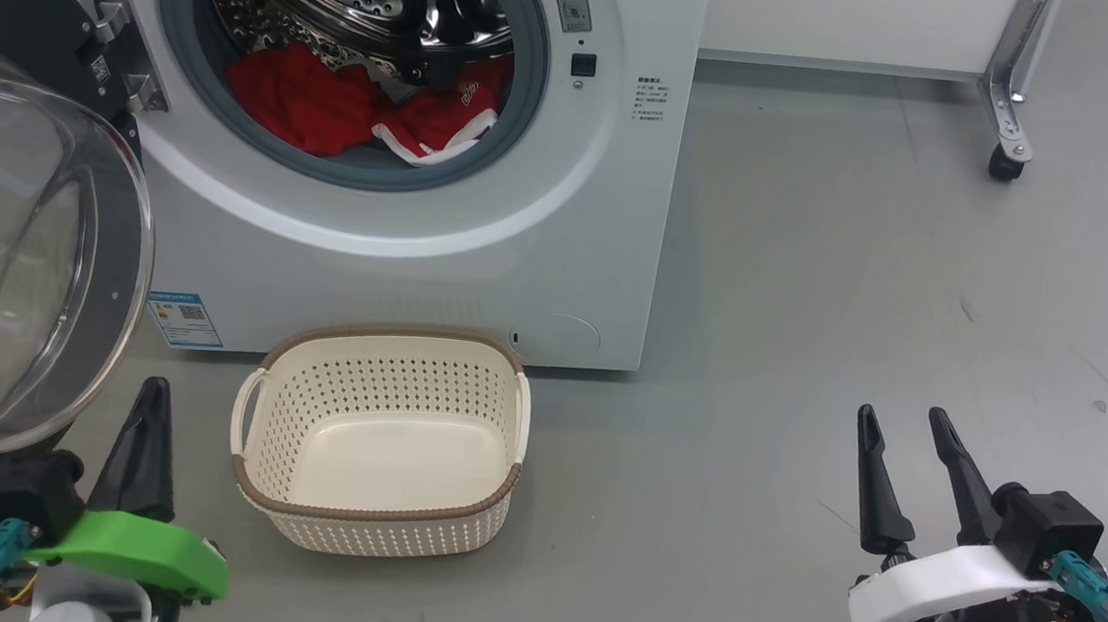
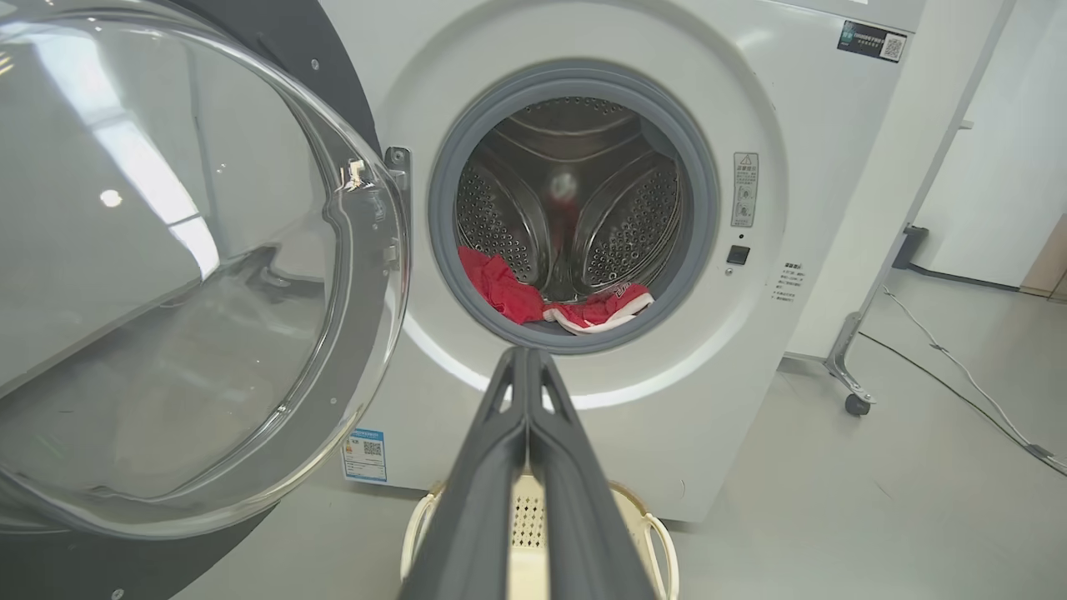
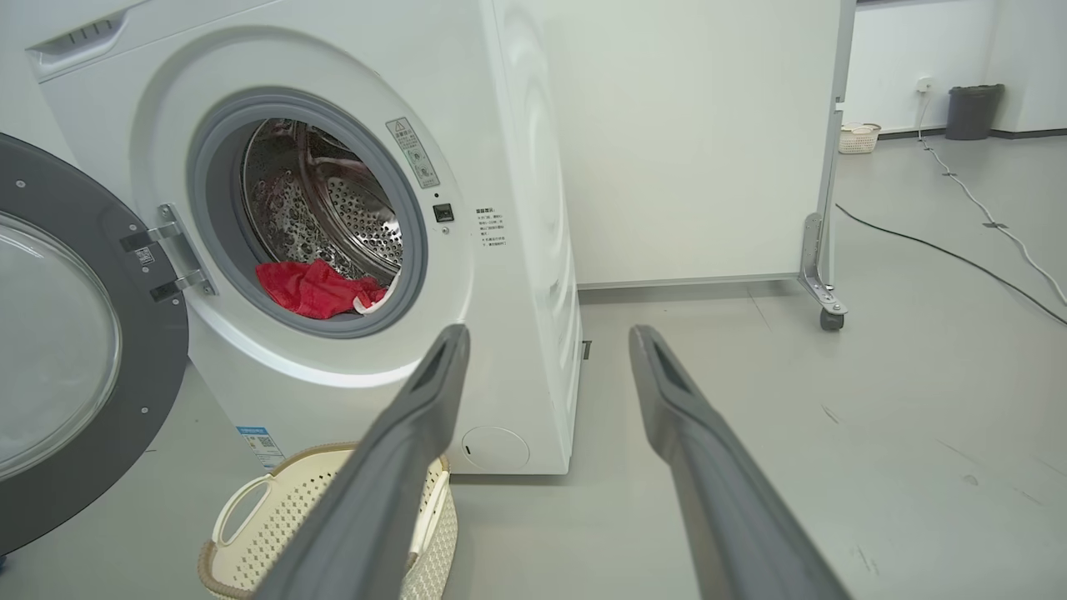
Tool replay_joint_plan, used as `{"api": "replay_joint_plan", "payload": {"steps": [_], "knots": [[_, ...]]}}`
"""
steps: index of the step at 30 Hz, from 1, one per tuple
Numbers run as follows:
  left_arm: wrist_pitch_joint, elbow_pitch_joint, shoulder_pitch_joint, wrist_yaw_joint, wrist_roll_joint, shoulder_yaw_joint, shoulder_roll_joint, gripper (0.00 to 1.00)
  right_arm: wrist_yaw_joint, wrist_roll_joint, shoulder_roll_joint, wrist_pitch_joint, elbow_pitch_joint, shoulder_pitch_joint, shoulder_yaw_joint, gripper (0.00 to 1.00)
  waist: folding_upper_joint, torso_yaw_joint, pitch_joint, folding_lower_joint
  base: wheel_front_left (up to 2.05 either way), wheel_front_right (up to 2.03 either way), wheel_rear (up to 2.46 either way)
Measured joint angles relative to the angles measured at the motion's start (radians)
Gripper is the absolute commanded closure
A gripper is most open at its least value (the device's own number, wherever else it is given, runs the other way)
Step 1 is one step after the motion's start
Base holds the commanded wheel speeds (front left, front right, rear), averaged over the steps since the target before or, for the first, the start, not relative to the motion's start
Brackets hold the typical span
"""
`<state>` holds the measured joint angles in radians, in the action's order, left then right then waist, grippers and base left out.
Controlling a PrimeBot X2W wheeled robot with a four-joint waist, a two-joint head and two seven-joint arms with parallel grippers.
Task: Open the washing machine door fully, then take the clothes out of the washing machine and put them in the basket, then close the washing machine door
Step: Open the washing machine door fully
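The white washing machine stands with its round door swung wide to the left on its hinge. Red clothes with white trim lie at the front of the steel drum, also in the left wrist view and the right wrist view. A cream basket sits empty on the floor in front of the machine. My left gripper is shut, empty, low beside the basket's left handle. My right gripper is open, empty, over bare floor at the right.
A white panel on a caster frame stands right of the machine. Grey floor stretches between the machine and my right arm. Cables run across the floor far right, with a bin at the back wall.
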<state>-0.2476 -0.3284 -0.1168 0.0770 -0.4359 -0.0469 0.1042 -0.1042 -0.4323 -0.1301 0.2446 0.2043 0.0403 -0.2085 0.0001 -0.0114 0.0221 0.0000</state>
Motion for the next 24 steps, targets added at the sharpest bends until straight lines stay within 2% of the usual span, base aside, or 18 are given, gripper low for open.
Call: {"api": "replay_joint_plan", "payload": {"steps": [6,7,8,9,24], "knots": [[0.0,0.017,0.033,0.0,0.013,-0.013,-0.011,1.0,0.0,0.002,0.001,0.0,-0.005,-0.011,0.001,0.0,0.0,-0.003,-0.002,0.0,0.0,0.0,0.0],[0.0,0.019,0.038,0.0,0.016,-0.016,-0.012,0.86,0.0,0.002,0.001,0.0,-0.005,-0.012,0.001,0.0,0.0,-0.003,-0.002,0.0,0.0,0.0,0.0],[0.0,0.02,0.042,0.0,0.021,-0.017,-0.013,0.55,0.0,0.002,0.001,0.0,-0.006,-0.013,0.001,0.0,0.0,-0.002,-0.002,0.0,0.0,0.0,0.0],[0.0,0.023,0.045,-0.001,0.026,-0.016,-0.014,0.0,0.0,0.002,0.001,0.0,-0.006,-0.014,0.001,0.0,0.0,-0.002,-0.002,0.0,0.0,0.0,0.0],[-0.001,0.067,0.067,-0.01,0.051,-0.019,-0.014,0.0,0.0,0.004,0.001,0.0,-0.017,-0.029,0.001,0.0,0.0,0.007,-0.001,0.0,0.0,0.0,0.0]]}}
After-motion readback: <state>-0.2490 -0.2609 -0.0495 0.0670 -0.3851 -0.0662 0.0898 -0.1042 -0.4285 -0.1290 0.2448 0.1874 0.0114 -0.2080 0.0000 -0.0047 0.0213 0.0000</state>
